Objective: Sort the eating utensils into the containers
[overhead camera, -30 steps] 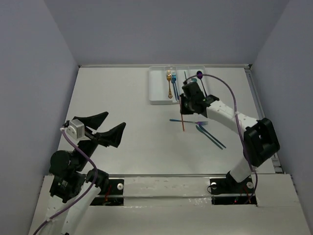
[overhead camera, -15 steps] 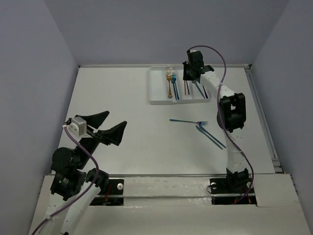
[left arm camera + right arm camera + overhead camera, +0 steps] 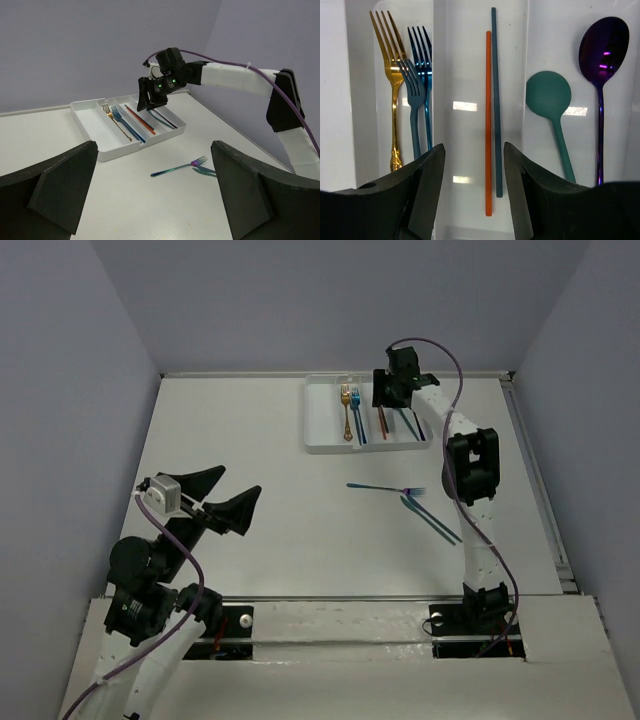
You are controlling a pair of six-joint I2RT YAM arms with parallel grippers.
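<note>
1. Gone from mid-air over the white table (image 3: pixel 250 440) a second ago into the shallow white plastic tray (image 3: pixel 322 430): slim red-orange stick (image 3: pixel 488 125). Lies flat in the middle compartment, just beside a teal stick (image 3: pixel 494 100) and parallel to it.
2. Right gripper (image 3: pixel 472 170) poised straight above that compartment, jaws apart and holding nothing, stick visible between them.
3. Left gripper (image 3: pixel 238 482) spread wide and empty, near-left of the table, well apart from every utensil.
4. Already sorted: gold fork (image 3: pixel 394 100) with blue forks (image 3: pixel 420 85) in one compartment, teal spoon (image 3: pixel 548 95) and purple spoon (image 3: pixel 603 45) in another.
5. Left to sort: teal-to-purple fork (image 3: pixel 386 487) and a pair of teal pieces (image 3: pixel 430 518), kind not clear, on the table between tray and right arm's base. Nearer the robot than the right gripper; right arm by far the closer.
6. Fork's long axis crosswise in the top view, tines toward the right, roughly square to the compartments; probably needs about a quarter turn of the wrist.
7. Teal pair slanted, running from far-left to near-right.
</note>
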